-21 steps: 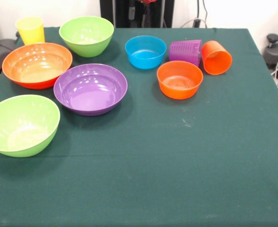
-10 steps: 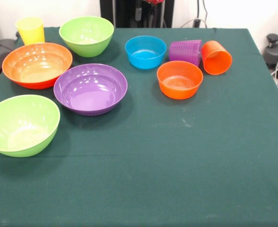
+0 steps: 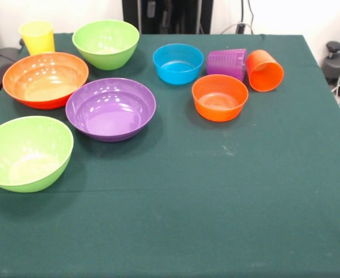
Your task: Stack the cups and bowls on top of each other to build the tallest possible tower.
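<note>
Nothing is stacked: every cup and bowl sits on its own on the green cloth (image 3: 216,191) that covers the table. Along the left side, a lime bowl (image 3: 26,152) stands nearest the front edge, upright and open upward. Behind it is the big orange bowl (image 3: 45,79), and just beside that, toward the middle, the purple bowl (image 3: 110,108); their rims look close to touching, though I cannot tell whether they meet. A second lime bowl (image 3: 106,43) stands farther back, near the orange one's far rim. The yellow cup (image 3: 37,37) stands upright at the far left corner, just behind the big orange bowl. Toward the middle of the far side is the small blue bowl (image 3: 178,62), and in front of it to the right the small orange bowl (image 3: 219,97), both upright. The purple cup (image 3: 227,63), ribbed, lies on its side between the blue bowl and the orange cup (image 3: 264,70), close against both. The orange cup also lies tipped, its mouth facing the front. The near half of the cloth holds none of the pieces except the nearest lime bowl, at its left edge. No gripper shows in this view, only dark parts of the robot at the top edge, so whether it is open or closed cannot be told.
</note>
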Robot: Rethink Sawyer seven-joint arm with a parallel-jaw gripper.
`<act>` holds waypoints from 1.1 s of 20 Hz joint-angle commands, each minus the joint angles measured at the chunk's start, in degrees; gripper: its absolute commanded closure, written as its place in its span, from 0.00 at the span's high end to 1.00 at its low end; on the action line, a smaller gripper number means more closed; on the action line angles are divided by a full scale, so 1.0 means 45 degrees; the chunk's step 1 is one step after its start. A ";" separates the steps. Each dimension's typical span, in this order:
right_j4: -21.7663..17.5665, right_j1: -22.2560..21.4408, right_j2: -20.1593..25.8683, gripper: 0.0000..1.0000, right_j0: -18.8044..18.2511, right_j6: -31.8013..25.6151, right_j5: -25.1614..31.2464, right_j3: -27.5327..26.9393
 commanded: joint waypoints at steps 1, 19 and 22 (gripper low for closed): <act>-0.1036 -0.0266 0.0303 1.00 -0.0999 -0.0940 0.0529 0.1147; -0.2492 0.0980 0.0186 1.00 -0.0733 0.0707 0.0181 0.0776; -0.2767 0.1267 -0.0029 1.00 -0.0286 0.1210 0.0110 0.0621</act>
